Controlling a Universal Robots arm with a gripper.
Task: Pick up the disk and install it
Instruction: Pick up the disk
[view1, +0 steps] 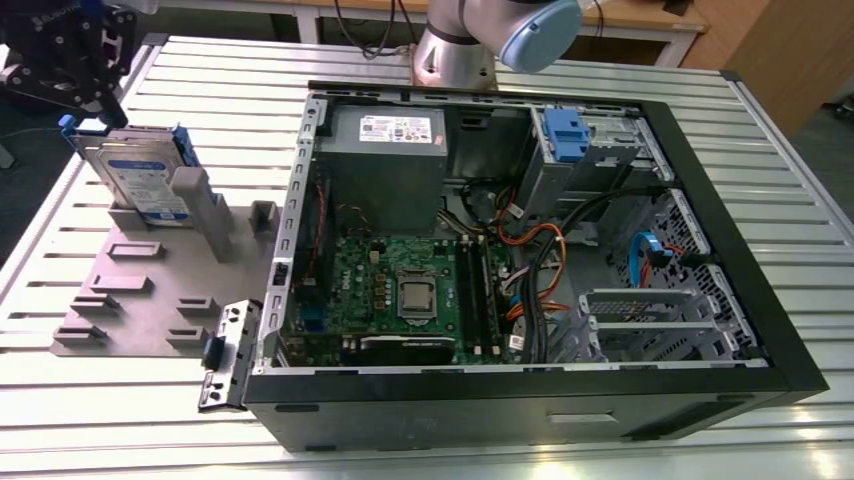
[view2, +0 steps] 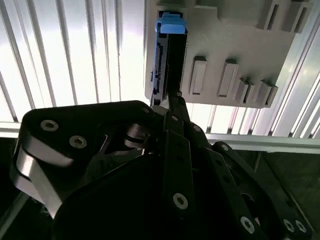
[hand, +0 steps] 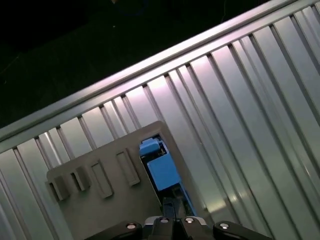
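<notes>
Slatted aluminium table (view1: 747, 130) runs under everything you see in the exterior view, its ribs bright and running from left to right. On it, filling the centre and right of that view, lies your open computer case (view1: 467, 410), black-walled, side panel off. Inside, the green motherboard (view1: 400, 285) sits in the lower middle, the grey power-supply box (view1: 387, 165) above it, and the grey drive cage (view1: 587, 140) with its blue latch at the case's upper right corner.

On the exterior view's left, just beside the case, you have the grey fixture plate (view1: 147, 290) with its raised blocks and slots. The robot arm (view1: 461, 45) rises at the top centre of the view, behind the case.

Your disk (view1: 134, 175) is not in the case. It stands on edge in the fixture at the upper left of the exterior view, tilted slightly, label facing the camera, blue carrier around it. In the second wrist view you see the disk (view2: 170, 60) edge-on against the plate (view2: 240, 45), its blue tab (view2: 171, 24) at the far end. In the first wrist view the blue of the disk (hand: 162, 172) shows at the plate's (hand: 110, 210) corner.

Your gripper (view1: 87, 115) hangs right at the disk's upper edge; both wrist views put its tip (view2: 172, 100) (hand: 170, 206) against that edge. It is shut; whether it is clamped on the disk, you cannot tell.
</notes>
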